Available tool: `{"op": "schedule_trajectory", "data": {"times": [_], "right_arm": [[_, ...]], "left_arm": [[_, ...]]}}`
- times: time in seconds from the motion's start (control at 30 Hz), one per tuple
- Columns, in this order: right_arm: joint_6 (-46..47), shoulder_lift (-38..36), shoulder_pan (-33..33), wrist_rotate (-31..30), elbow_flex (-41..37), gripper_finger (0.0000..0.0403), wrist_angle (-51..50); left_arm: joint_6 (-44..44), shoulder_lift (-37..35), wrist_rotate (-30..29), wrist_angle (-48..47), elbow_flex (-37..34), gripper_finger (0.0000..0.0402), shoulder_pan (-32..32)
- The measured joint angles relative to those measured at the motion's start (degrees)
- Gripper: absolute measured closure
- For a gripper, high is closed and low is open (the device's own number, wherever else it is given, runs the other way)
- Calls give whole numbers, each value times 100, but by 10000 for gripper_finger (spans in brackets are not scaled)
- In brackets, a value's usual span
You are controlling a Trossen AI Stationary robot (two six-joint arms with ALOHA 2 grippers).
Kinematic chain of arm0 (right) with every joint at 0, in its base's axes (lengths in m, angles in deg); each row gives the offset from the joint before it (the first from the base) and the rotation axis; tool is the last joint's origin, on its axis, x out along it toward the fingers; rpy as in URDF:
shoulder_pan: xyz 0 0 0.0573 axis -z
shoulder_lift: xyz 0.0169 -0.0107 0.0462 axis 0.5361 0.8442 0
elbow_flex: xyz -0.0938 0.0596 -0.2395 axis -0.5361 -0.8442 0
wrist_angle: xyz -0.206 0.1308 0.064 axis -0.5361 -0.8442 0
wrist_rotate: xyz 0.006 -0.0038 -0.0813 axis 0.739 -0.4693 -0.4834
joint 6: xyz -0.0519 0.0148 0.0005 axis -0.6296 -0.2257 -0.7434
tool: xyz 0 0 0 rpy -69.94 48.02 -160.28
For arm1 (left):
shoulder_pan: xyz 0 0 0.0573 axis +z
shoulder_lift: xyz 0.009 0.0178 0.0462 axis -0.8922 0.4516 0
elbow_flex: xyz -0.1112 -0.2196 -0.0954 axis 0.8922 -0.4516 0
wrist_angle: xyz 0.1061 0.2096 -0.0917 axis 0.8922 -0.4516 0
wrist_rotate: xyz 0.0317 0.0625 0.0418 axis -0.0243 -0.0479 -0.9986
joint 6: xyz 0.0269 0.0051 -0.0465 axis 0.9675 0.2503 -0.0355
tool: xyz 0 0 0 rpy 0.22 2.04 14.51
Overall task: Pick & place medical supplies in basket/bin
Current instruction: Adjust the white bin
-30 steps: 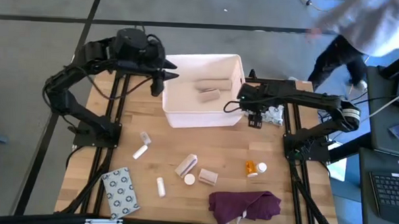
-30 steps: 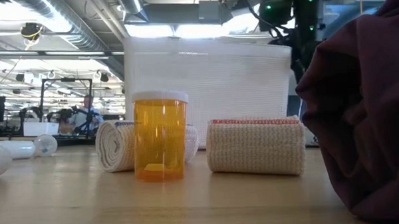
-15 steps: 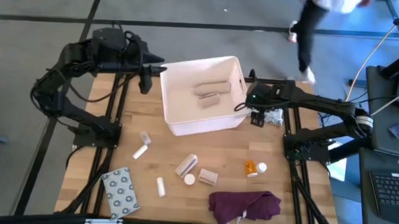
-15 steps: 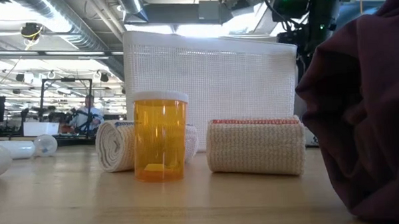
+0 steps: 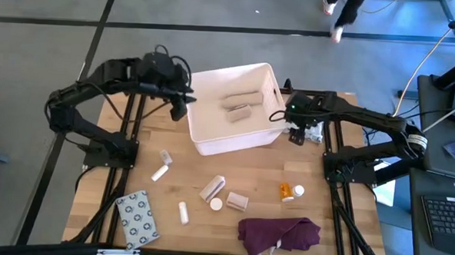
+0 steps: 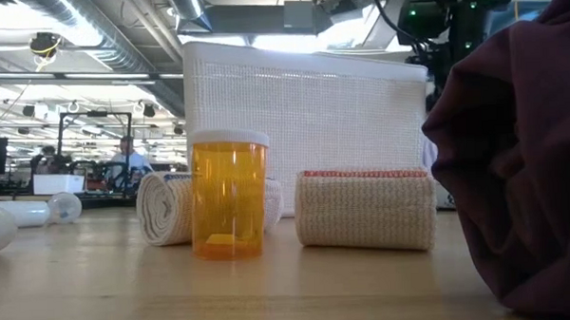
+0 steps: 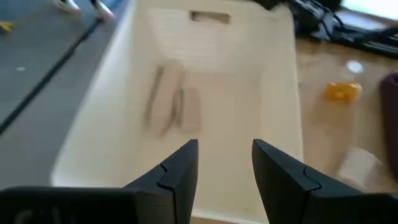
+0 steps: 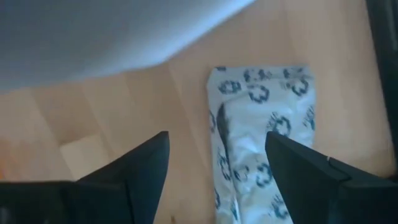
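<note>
while both arms flank the tub:
left gripper (image 7: 224,165): jaws apart, empty, over the white tub (image 5: 270,74)
right gripper (image 8: 217,158): jaws apart above a patterned packet (image 8: 264,137)

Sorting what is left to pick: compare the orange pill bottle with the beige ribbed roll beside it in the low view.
The orange pill bottle is clear, smooth plastic with a white cap; the beige ribbed roll is woven cloth with a reddish top edge. The bottle stands upright, while the roll lies on its side. The bottle looks taller and narrower, the roll wider. Both rest on the wooden table, outside the white tub.
</note>
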Motion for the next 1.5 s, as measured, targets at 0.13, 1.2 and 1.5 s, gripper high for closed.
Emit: {"op": "schedule_trajectory", "data": {"times": [0.13,1.2,1.5], "right_arm": [[72,-167,34,184,-15,136,456],[1177,-1434,29,-885,1,136,-241],[1175,-1332,29,-764,1,136,-638]], "left_arm": [[-93,-16,188,506,-363,258,-424],[-1365,1873,-925,2168,-1596,400,-1666],[-1258,1904,-1610,1948,-1596,401,-1088]]}}
